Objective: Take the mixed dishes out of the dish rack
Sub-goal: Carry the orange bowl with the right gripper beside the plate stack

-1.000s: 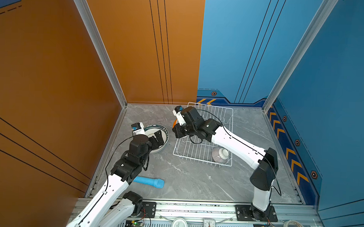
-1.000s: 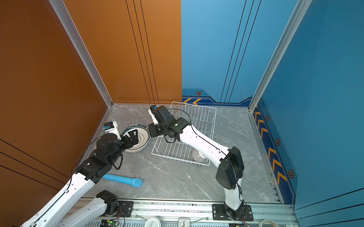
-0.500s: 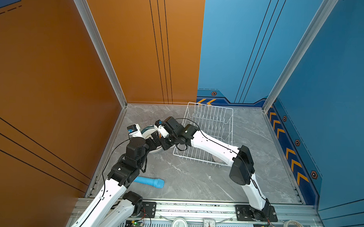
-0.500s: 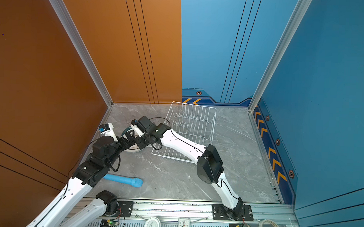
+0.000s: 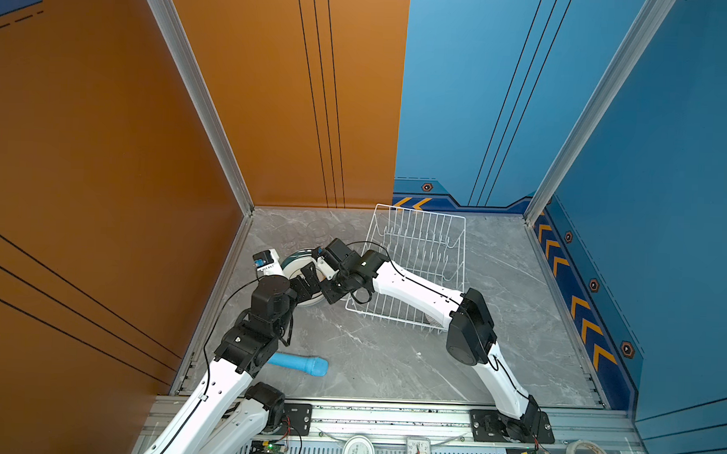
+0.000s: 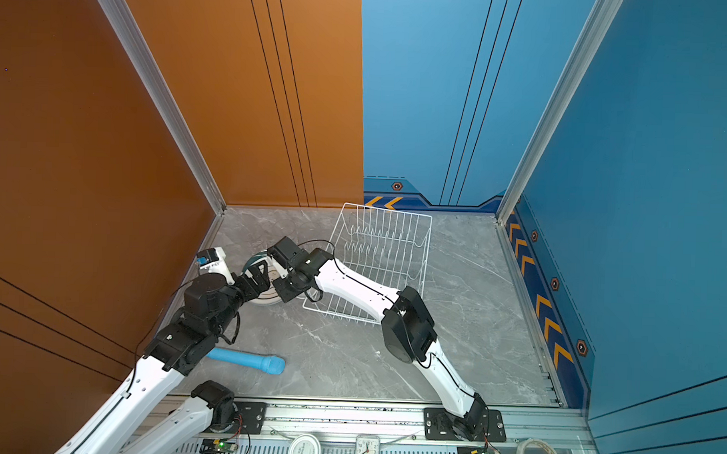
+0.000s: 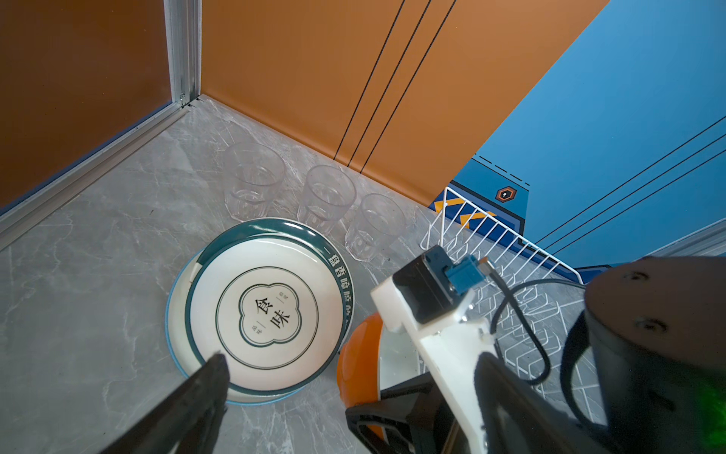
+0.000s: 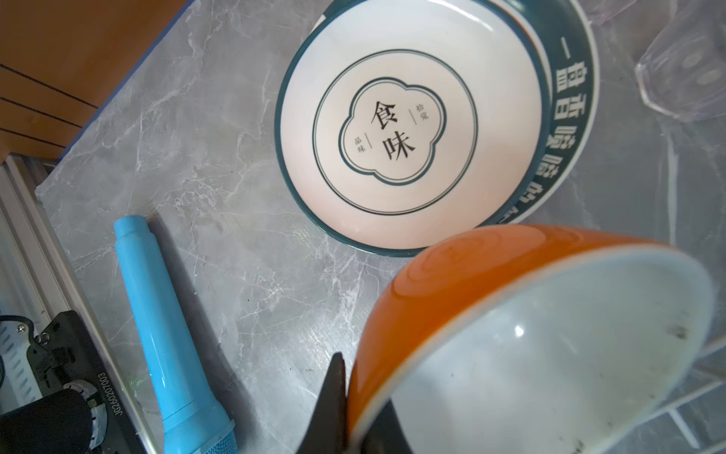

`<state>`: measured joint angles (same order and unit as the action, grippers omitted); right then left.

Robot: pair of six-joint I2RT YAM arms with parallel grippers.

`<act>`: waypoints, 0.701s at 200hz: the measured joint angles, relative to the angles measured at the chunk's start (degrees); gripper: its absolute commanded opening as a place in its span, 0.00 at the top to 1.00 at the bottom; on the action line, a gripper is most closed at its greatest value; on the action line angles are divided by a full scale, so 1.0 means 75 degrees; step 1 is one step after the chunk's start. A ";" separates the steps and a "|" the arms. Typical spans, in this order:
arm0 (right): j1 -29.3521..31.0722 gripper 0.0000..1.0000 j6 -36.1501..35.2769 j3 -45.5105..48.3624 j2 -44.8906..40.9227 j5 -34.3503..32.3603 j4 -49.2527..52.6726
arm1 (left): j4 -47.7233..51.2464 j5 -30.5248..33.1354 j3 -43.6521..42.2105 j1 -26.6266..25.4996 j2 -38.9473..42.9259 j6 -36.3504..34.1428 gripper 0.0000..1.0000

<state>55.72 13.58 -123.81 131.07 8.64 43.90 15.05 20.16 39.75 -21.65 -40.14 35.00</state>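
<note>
Right tool (image 8: pixel 349 412) pinches orange bowl (image 8: pixel 491 275) rim — left tool (image 7: pixel 286 393) gapes above plates (image 7: pixel 275 306).

I see the dish rack (image 5: pixel 415 238) standing at the back middle of the worktop (image 5: pixel 369 361). A stack of plates (image 7: pixel 271 306) lies flat just left of it. 3 tumblers (image 7: pixel 328 196) stand upright in a row behind the stack, near the back wall. The bowl (image 8: pixel 491 275) hangs tilted between stack and rack, pinched at its rim by my right fingers (image 8: pixel 334 393). The cylinder (image 5: pixel 299 363) lies on its side at front left, well apart from the plates.
</note>
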 measured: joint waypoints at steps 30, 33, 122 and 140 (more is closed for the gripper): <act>-0.0192 1.00 0.0143 0.0189 0.0000 -0.0076 -0.0166 | -0.0006 -0.0003 0.0000 0.0003 -0.0052 0.0000 0.02; -0.0204 1.00 0.0163 0.0192 -0.0003 -0.0076 -0.0172 | -0.0006 -0.0006 0.0000 0.0003 -0.0061 0.0000 0.02; -0.0134 1.00 -0.0178 -0.0437 0.0425 0.0099 0.0204 | -0.0026 -0.0070 0.0000 0.0085 -0.0085 0.0003 0.02; 0.0000 1.00 -0.0414 -0.0796 0.0752 0.0093 0.0370 | -0.0026 -0.0096 0.0000 0.0087 -0.0085 0.0003 0.02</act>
<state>55.72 10.48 -129.78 136.70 9.34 46.68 14.85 19.44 39.75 -20.99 -40.77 35.03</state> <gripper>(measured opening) 0.091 0.979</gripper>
